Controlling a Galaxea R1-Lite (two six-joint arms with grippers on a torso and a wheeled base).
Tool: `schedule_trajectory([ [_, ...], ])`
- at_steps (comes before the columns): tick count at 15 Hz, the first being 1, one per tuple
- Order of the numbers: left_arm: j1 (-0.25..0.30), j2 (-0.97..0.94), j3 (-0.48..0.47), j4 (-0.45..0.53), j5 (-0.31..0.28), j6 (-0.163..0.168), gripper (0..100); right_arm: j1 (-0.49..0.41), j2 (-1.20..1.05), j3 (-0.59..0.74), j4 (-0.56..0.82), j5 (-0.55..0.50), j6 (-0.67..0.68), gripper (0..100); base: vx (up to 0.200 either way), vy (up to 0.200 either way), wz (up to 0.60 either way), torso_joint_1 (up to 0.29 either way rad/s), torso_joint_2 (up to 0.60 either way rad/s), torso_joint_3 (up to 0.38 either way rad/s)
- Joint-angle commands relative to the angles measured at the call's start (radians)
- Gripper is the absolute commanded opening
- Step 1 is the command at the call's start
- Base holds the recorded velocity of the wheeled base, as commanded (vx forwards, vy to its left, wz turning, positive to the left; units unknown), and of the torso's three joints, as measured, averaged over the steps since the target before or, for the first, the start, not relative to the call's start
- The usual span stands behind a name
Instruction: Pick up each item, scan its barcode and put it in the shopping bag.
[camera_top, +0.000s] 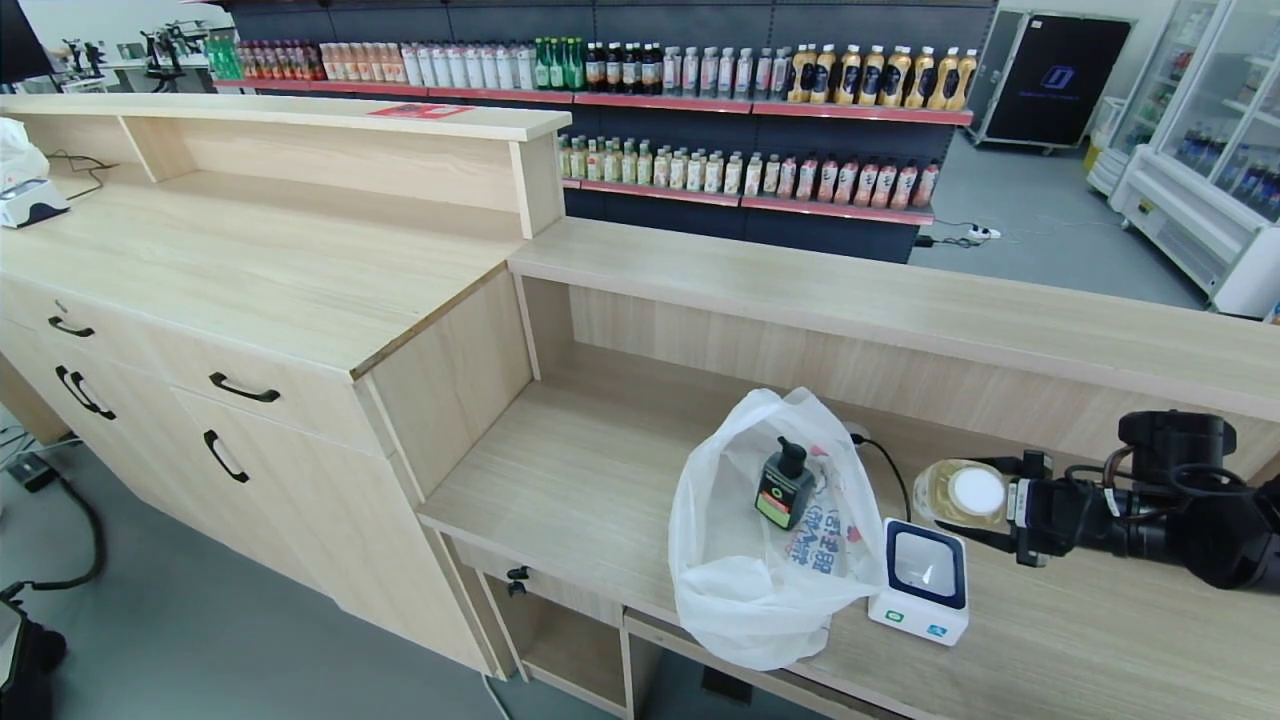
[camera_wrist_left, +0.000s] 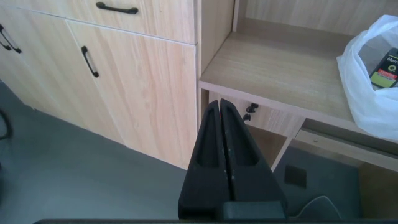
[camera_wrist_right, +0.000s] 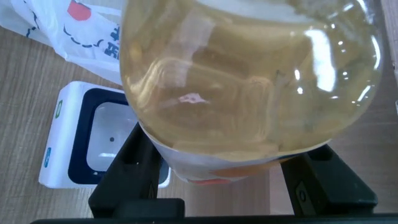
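My right gripper is shut on a clear bottle of yellowish drink with a white cap, held roughly upright just above the counter, behind the scanner. In the right wrist view the bottle sits between the black fingers, beside the white and blue barcode scanner. The scanner stands on the counter right of the white plastic shopping bag. A dark green bottle with a black pump lies in the bag's open mouth. My left gripper is shut and empty, high over the floor in front of the cabinet.
A raised wooden ledge runs behind the counter. A higher cabinet with drawers and black handles stands to the left. A black cable runs behind the bag. Shelves of bottled drinks line the back wall.
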Motion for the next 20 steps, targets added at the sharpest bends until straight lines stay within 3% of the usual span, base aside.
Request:
schedule_trajectory([
  [1,0.0,0.0,0.0,0.0,0.0,0.0,0,0.019,0.023,-0.026,0.0,0.0,0.0,0,0.0,0.0,0.0,0.0,0.0,0.0],
  [20,0.0,0.0,0.0,0.0,0.0,0.0,0,0.034,0.058,-0.043,0.003,-0.001,-0.023,0,0.0,0.0,0.0,0.0,0.0,0.0],
])
